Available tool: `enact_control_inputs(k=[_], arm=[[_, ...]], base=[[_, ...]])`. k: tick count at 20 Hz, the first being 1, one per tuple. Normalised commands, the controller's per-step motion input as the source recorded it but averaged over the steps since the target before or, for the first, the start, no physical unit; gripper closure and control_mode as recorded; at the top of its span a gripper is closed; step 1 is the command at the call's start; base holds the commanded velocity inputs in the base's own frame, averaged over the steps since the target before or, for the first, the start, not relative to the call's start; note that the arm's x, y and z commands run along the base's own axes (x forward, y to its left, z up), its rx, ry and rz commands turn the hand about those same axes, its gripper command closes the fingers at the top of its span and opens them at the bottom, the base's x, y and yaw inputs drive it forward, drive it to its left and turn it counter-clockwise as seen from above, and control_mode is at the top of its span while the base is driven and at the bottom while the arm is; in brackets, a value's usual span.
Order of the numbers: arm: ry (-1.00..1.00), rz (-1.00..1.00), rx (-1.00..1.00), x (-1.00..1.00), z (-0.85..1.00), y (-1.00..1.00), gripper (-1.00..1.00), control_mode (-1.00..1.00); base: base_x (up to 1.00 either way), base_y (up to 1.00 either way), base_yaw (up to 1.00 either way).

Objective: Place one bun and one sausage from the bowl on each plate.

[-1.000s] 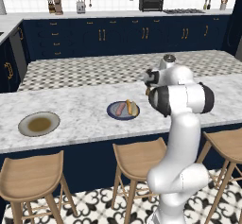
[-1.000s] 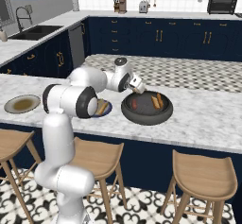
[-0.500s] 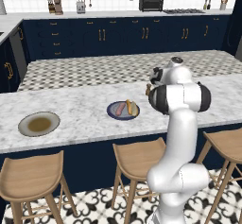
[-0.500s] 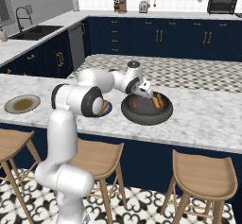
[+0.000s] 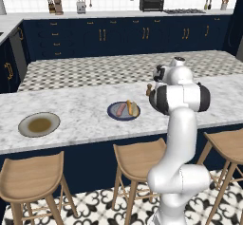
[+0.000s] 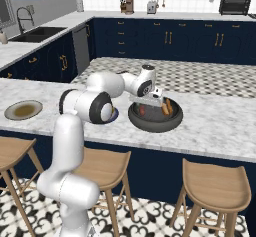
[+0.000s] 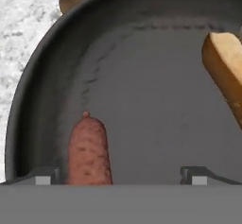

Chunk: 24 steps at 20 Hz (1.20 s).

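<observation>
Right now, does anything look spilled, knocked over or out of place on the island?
Nothing stands out. The blue plate holds one bun and one sausage, the beige plate is flat and bare, and the bowl sits upright with a sausage and a bun inside, below the gripper.

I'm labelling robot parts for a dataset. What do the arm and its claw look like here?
The arm is glossy white, built of rounded tubular segments with dark grey-black bands and caps at the joints. No cables or markings are visible. The claw shows as two small, blocky dark grey finger tips with lighter grey patches in the hand view; in the right base view its body looks pale grey and boxy.
</observation>
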Motion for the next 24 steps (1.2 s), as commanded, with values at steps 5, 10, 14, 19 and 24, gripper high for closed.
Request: enact_control_inputs(k=[5,10,14,19,24], arm=[[0.14,0.13,0.01,0.03,-0.33,0.00,-1.00,-1.00],[0.06,0.10,0.02,-0.11,-0.03,-0.02,-1.00,-1.00],[0.05,0.07,0.00,0.00,-0.18,0.00,1.00,-1.00],[-0.07,0.01,0.00,-0.19,0.18,0.02,1.00,-1.00],[-0.26,0.00,0.03,-0.44,1.00,0.38,1.00,-1.00]], base=[[0.00,0.00,0.00],[0.00,0.00,0.00],[0.00,0.00,0.00],[0.00,0.00,0.00],[0.00,0.00,0.00]])
